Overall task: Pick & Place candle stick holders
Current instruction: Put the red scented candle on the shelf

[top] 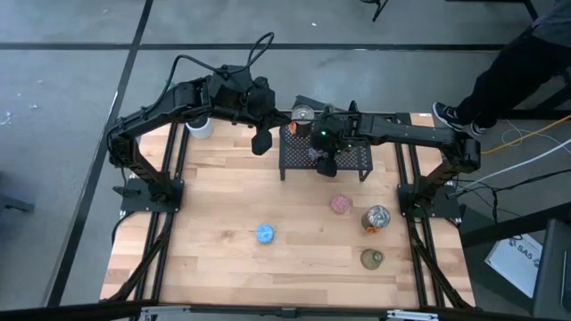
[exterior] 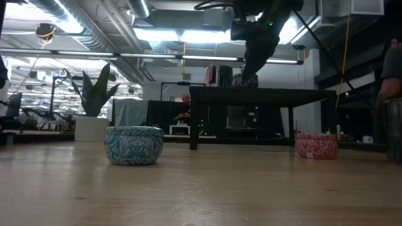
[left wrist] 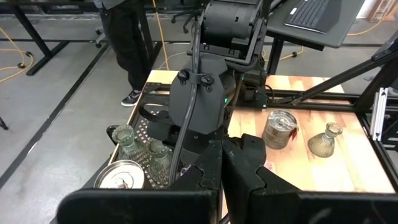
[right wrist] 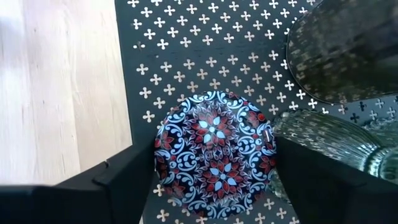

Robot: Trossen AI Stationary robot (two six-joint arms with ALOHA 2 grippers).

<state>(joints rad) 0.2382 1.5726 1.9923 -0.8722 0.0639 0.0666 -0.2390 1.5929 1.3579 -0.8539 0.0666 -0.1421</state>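
The right gripper (right wrist: 214,180) is held above the black mesh rack (top: 350,159) at the table's far side, its jaws spread on either side of a patterned candle holder (right wrist: 214,152) resting on the rack, apparently being set down or released. A straight lift clear seems called for next, then a reach for the blue holder (top: 265,234) or pink holder (top: 340,204) nearer on the table. The left gripper (top: 261,140) is kept pressed shut, waiting just left of the rack.

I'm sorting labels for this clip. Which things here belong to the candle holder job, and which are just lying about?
Job:
blue holder
pink holder
silvery holder
olive glass holder
patterned holder, on the black rack, between the right gripper open fingers

Lying about:
potted plant
left gripper, waiting
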